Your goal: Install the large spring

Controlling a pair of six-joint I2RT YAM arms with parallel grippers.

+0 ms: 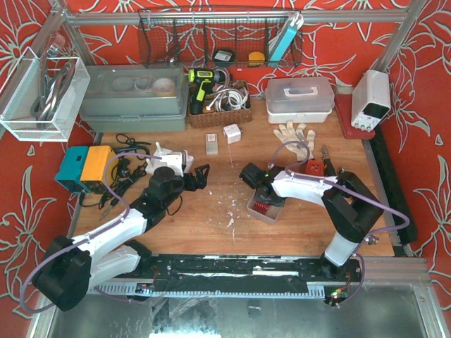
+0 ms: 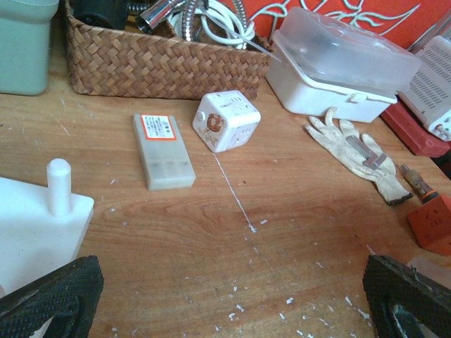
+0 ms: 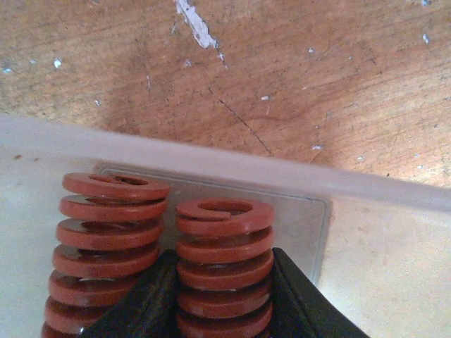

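The right end effector (image 3: 224,299) grips a red spring (image 3: 224,236) in the clear tray (image 3: 373,191). The left end effector (image 2: 229,299) gapes wide.

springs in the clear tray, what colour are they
Orange-red, both the gripped spring and its neighbour; clearest in the right wrist view.

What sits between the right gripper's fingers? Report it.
A red spring, lying on its side in the clear tray beside a second spring; the right wrist view shows the fingers touching its sides.
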